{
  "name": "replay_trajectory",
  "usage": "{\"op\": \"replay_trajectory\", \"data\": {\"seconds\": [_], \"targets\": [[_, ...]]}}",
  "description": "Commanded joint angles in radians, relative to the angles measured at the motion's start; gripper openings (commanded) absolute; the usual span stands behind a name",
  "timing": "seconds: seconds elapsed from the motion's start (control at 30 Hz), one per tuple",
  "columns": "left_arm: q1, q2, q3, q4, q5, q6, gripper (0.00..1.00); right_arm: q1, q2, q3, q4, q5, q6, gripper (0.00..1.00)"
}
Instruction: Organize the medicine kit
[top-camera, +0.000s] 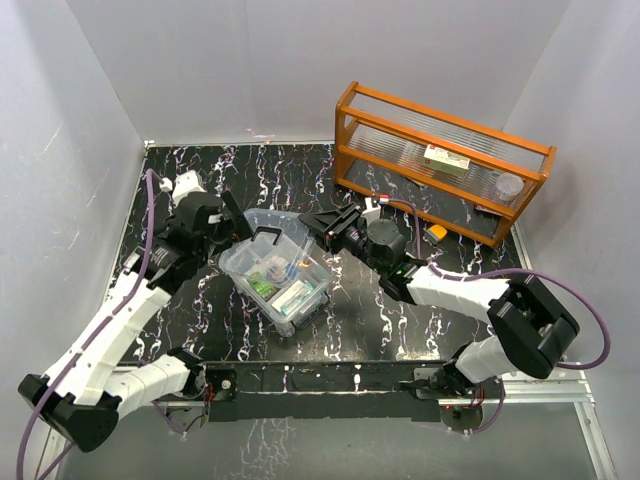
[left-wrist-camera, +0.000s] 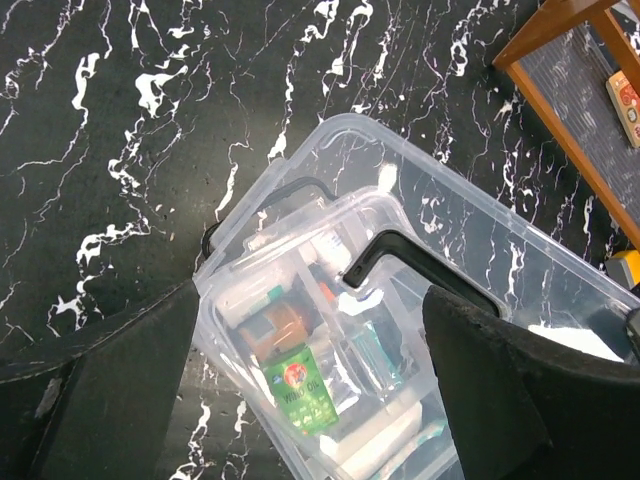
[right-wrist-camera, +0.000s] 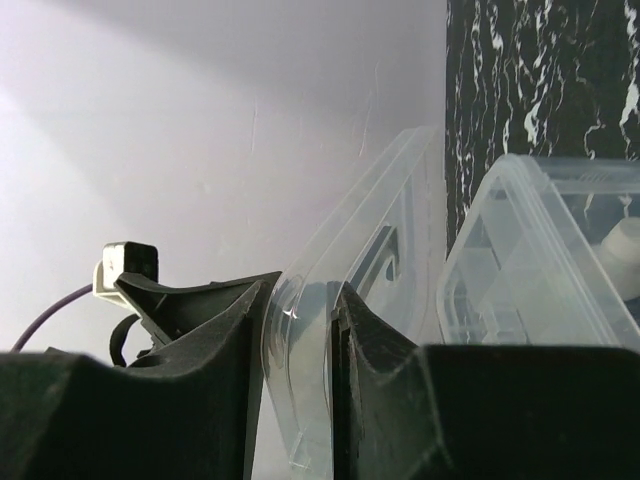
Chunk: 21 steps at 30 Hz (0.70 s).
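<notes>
We see the medicine kit (top-camera: 285, 290), a clear rounded-rectangular box, standing open on the surface (top-camera: 380, 320), left of and nearer than the orange wooden rack (top-camera: 440, 165). Its clear lid (top-camera: 287, 222), with a dark handle (left-wrist-camera: 420, 265), tilts over the box, its rim pinched in the right tool (right-wrist-camera: 300, 300). Small packages fill the box, among them a green packet (left-wrist-camera: 300, 390).

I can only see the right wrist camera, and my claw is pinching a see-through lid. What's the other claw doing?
Observer: The left claw is wide open, holding nothing, right by the medicine kit.
Operator: What's in the kit?
Observer: A green packet, among other small things.
Operator: What else is on the table?
Observer: An orange wooden rack with a small white box on its shelf.
</notes>
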Motion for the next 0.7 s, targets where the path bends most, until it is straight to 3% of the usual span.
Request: {"op": "replay_trajectory", "data": {"seconds": [0.0, 0.47, 0.67], "targets": [[0.075, 0.030, 0.018, 0.069, 0.160, 0.034, 0.93, 0.017, -0.008, 0.039, 0.118, 0.155, -0.003, 0.16], [0.278, 0.073, -0.123, 0.158, 0.433, 0.139, 0.93, 0.038, -0.129, -0.179, 0.108, 0.171, 0.012, 0.18], [0.337, 0.108, -0.138, 0.190, 0.534, 0.193, 0.94, 0.038, -0.155, -0.198, 0.056, 0.182, -0.017, 0.25]]}}
